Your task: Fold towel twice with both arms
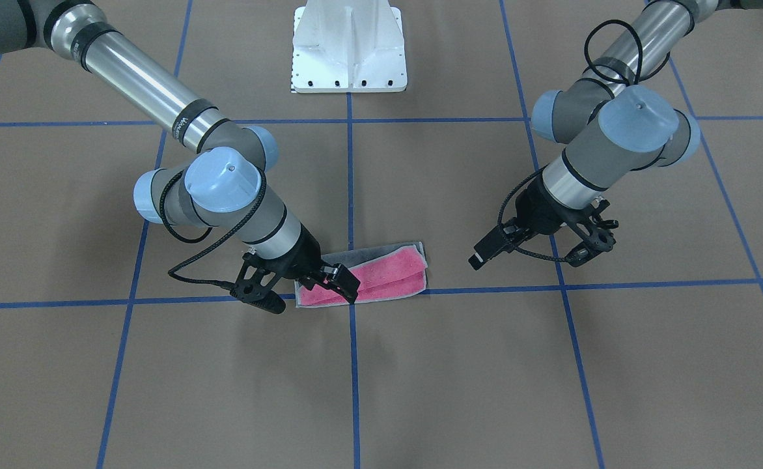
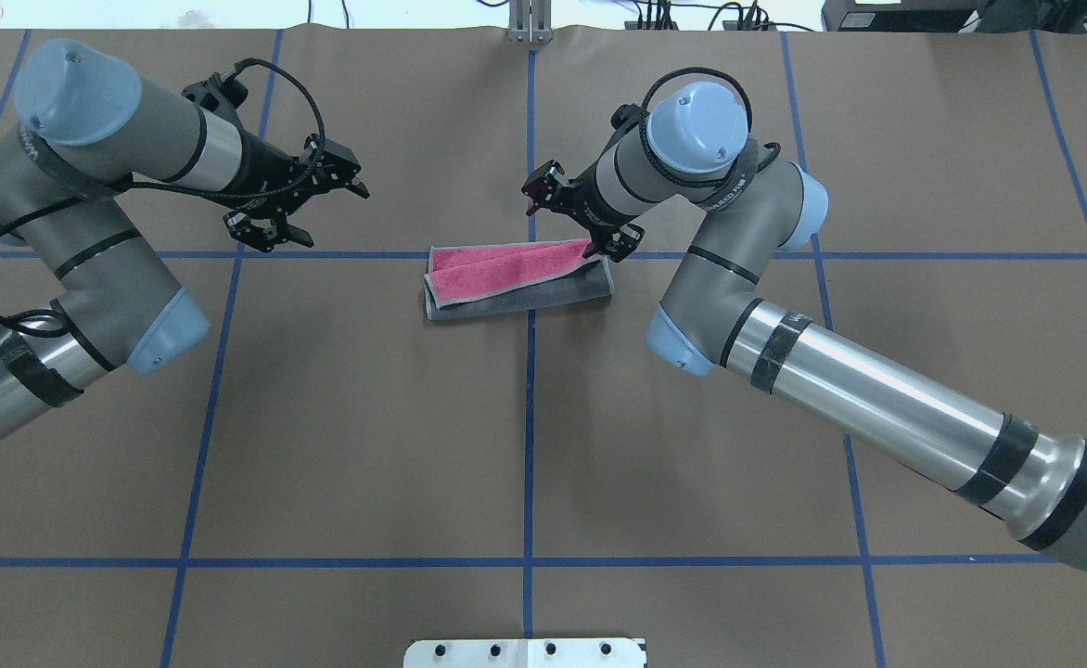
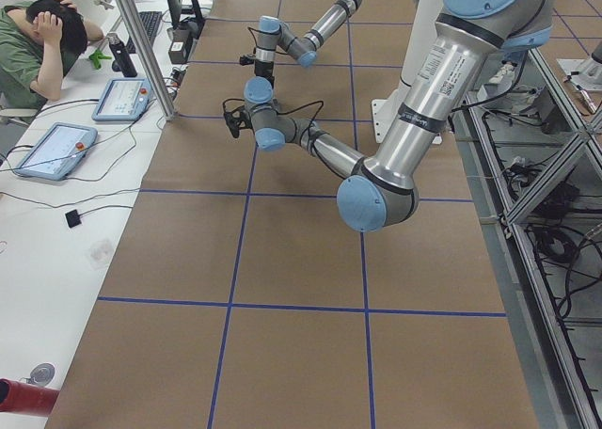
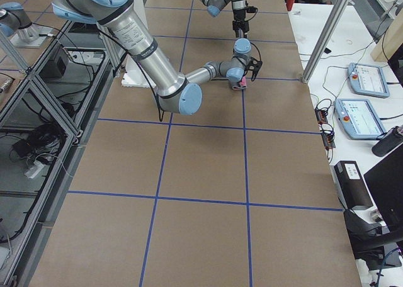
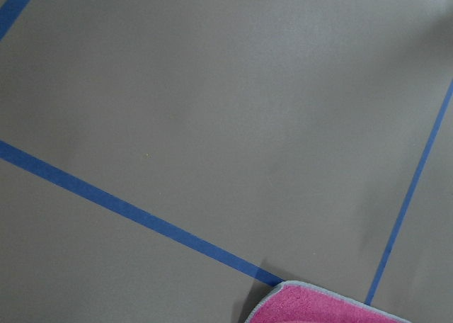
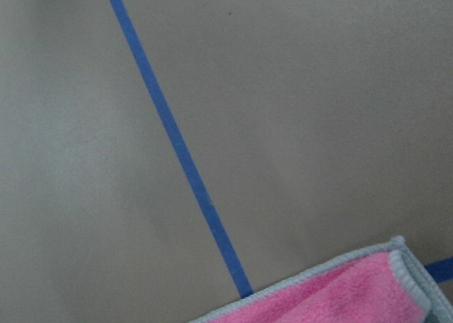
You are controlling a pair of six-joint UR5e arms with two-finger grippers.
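Note:
The towel (image 2: 516, 278) lies folded into a long strip on the brown table, with pink (image 1: 388, 270) on the operators' side and dark grey along the robot's side. My right gripper (image 1: 318, 302) is low at the towel's right end. Its jaws stand apart, with one finger (image 2: 599, 249) above the far corner of the strip. My left gripper (image 2: 335, 218) is open and empty, above the table well to the left of the towel. The left wrist view shows only a pink corner (image 5: 318, 305), and so does the right wrist view (image 6: 340, 291).
Blue tape lines (image 2: 530, 417) cross the brown table. The white pedestal base (image 1: 349, 52) stands on the robot's side. An operator (image 3: 38, 43) sits beside the table, with tablets (image 3: 56, 151) on a white side table.

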